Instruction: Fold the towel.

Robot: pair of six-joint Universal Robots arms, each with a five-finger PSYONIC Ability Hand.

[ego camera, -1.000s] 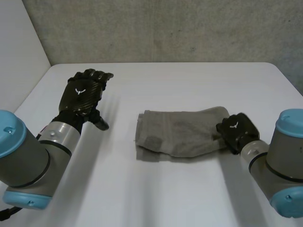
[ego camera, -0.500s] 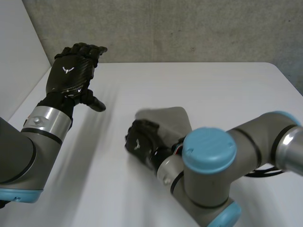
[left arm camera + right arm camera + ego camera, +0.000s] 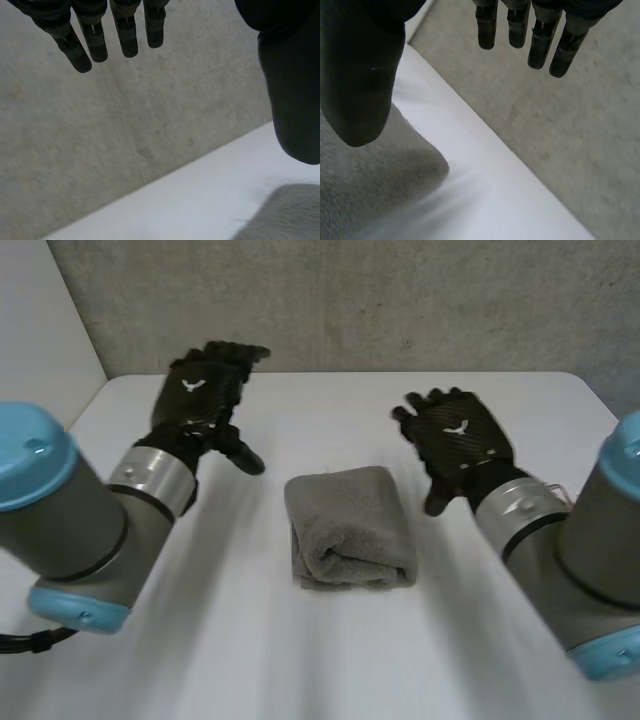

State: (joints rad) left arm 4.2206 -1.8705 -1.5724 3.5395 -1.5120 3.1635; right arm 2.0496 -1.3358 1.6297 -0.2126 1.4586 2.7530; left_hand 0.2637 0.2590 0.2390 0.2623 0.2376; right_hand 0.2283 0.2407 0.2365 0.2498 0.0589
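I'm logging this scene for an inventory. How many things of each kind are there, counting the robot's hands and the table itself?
Towels: 1 (folded grey terry towel)
Hands: 2 (black left hand, black right hand)
Tables: 1 (white table)
Total: 4

Left robot hand [image 3: 195, 400] and right robot hand [image 3: 458, 440] aloft, fingers straight.

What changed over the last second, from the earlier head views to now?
The right hand carried the towel's right end across to the left, let go and pulled back. It is now open beside the towel, which lies folded into a narrower bundle on the table. The left hand stayed open, clear of the towel.
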